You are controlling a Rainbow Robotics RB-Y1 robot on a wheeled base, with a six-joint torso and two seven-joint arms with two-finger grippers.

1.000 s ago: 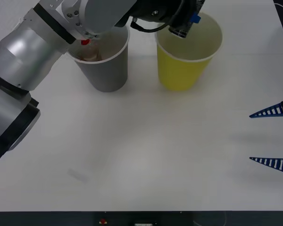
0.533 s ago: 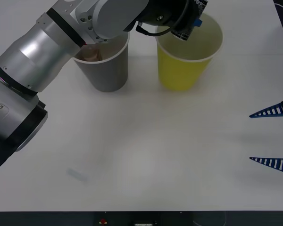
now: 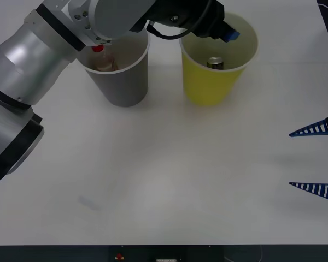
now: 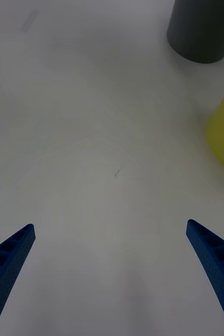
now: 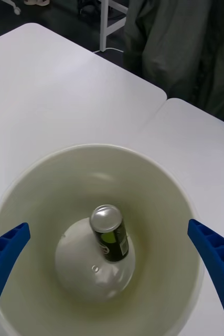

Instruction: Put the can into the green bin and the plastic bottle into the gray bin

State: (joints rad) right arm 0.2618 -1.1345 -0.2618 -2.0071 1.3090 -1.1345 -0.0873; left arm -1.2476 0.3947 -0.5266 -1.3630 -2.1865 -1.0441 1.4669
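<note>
White table [image 3: 169, 180] carries both bins side by side at the far edge, close but not touching. Left arm reaches across over the gray bin [image 3: 123, 76] to the green bin [image 3: 210, 82]; left gripper [image 5: 112, 294] hangs above the green bin's mouth, fingers [image 5: 4, 257] spread wide, holding nothing. The can [image 5: 109, 232] is falling inside the green bin, directly below and between the spread fingers, well clear of them. Front view catches just its silver top [image 3: 215, 63] past the rim; left wrist view gives the whole inside, pull-tab top and dark side with a green patch, print too small to read. The plastic bottle [image 3: 101, 57] sits in the gray bin, red cap up against the near wall, partly hidden by the arm. Right gripper [image 3: 317, 158] parked low at the table's right edge, fingers [image 4: 216, 262] wide apart, empty; right wrist view has bare tabletop plus both bins' lower walls.
</note>
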